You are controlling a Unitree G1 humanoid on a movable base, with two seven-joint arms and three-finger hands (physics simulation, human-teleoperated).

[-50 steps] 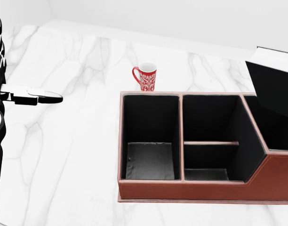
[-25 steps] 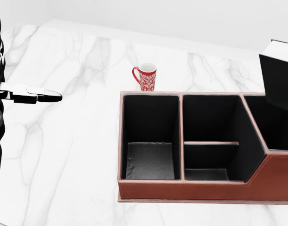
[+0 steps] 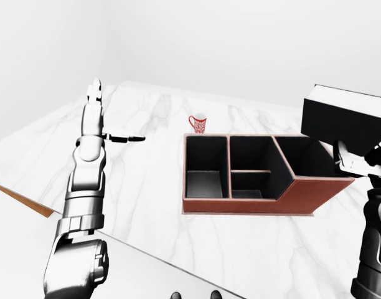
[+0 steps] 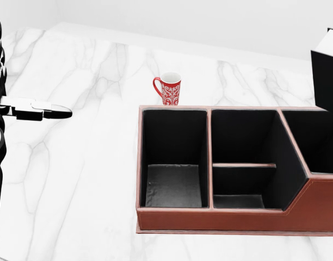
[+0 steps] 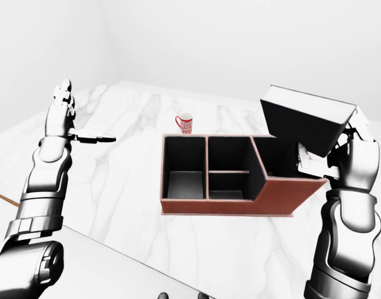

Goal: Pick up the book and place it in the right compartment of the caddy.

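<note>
The right robot hand (image 5: 349, 152) is up in the air at the right side of the right-eye view. Its fingers (image 5: 310, 159) are closed around a book (image 5: 305, 119). The book is black with a white edge. It is tilted, with one corner lower than the other. It hangs over the right end of the caddy (image 5: 228, 205), above the right compartment (image 5: 282, 161), and it is not inside. I cannot tell if the book touches the caddy's rim, because the hand and the book hide that spot.

In the head view only a piece of the book shows, at the top right edge of the frame.

The caddy is a brown box that is black inside. It sits on the white marble counter (image 4: 74, 179). It has a left compartment (image 4: 173, 163), a middle one with a small shelf across it, and the right one, which runs off the right edge of the head view.

A red and white mug (image 4: 168, 88) stands upright on the counter, just beside the caddy's far rim, near the top middle of the head view.

The left robot hand (image 5: 69, 118) is held up on the left side of the right-eye view, well apart from the caddy. It is spread open and holds nothing. One finger (image 5: 94, 138) sticks out flat toward the mug.
</note>
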